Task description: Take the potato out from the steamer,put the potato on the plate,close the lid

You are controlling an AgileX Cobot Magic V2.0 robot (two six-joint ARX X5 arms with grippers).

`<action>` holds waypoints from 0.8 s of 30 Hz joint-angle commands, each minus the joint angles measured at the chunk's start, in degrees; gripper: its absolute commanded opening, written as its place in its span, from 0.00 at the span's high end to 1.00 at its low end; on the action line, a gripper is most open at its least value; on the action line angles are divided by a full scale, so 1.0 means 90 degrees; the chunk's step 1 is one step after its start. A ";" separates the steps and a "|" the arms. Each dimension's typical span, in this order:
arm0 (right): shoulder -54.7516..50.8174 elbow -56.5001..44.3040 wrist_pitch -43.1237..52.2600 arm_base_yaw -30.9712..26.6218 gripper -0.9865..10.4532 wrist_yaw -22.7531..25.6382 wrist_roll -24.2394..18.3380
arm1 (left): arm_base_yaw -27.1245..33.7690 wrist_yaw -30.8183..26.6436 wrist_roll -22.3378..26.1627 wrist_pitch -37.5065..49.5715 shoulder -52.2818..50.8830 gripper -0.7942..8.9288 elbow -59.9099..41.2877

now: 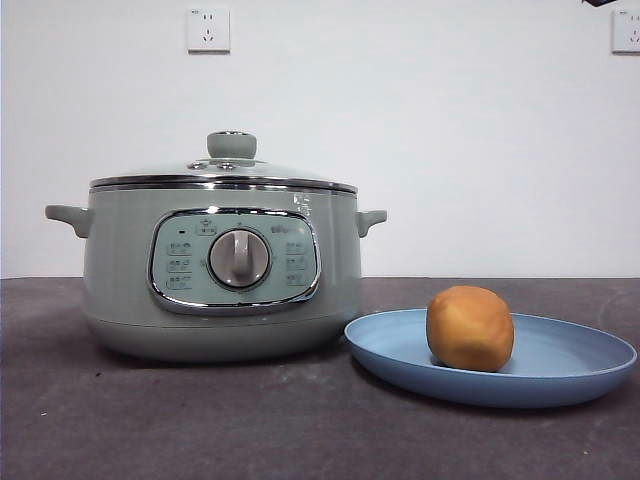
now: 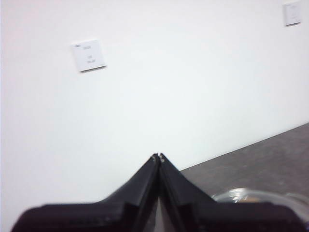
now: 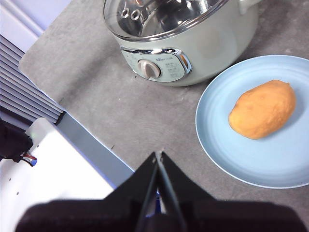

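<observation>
The orange-tan potato (image 1: 470,328) (image 3: 262,109) lies on the blue plate (image 1: 580,365) (image 3: 227,145), to the right of the steamer (image 1: 220,270) (image 3: 203,43). The glass lid (image 1: 225,172) (image 3: 159,19) with its green knob sits closed on the pot. My left gripper (image 2: 158,156) is shut and empty, raised and facing the white wall, with a sliver of the lid (image 2: 241,195) showing below it. My right gripper (image 3: 158,154) is shut and empty, held high over the table's near edge, apart from the plate. In the front view only a black arm tip (image 1: 600,3) shows at the top right.
The things stand on a dark grey tabletop (image 1: 200,420) in front of a white wall with outlets (image 1: 208,30). A white surface (image 3: 53,164) lies beyond the table's near edge in the right wrist view.
</observation>
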 commanded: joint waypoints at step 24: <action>-0.0005 -0.0034 0.0027 0.0010 0.91 0.0017 0.0034 | 0.0214 -0.0656 -0.0444 0.0323 -0.2766 0.92 -0.4665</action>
